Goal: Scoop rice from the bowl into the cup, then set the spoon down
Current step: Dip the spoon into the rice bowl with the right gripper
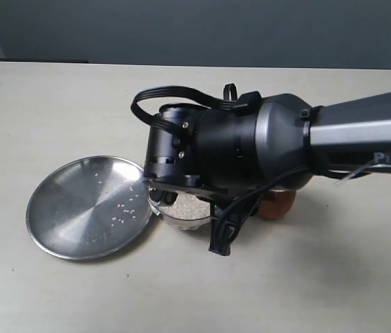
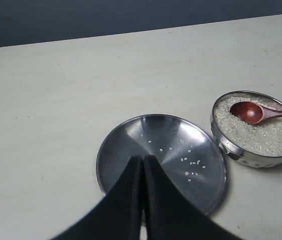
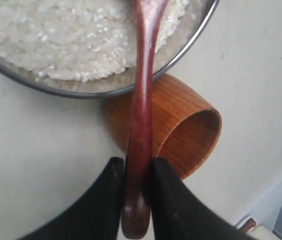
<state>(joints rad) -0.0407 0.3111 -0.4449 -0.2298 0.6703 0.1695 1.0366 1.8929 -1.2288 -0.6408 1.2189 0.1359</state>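
Observation:
The shiny metal bowl (image 2: 255,131) is full of rice (image 2: 261,134). The dark wooden spoon (image 2: 255,112) has its round head resting on the grains. My right gripper (image 3: 137,164) is shut on the spoon's handle (image 3: 142,100) near its end, above the reddish-brown wooden cup (image 3: 181,127), which stands right beside the bowl's rim (image 3: 100,91). In the exterior view the right arm (image 1: 251,149) hides most of the bowl (image 1: 181,208) and cup (image 1: 276,205). My left gripper (image 2: 143,159) is shut with nothing in it, held well up and back from the flat metal plate (image 2: 130,145).
The wide flat metal plate (image 1: 63,215) lies left of the bowl, touching it, with a few stray rice grains (image 1: 127,205) on it. The beige table (image 1: 56,104) stretches round both. A dark wall runs along the table's far edge.

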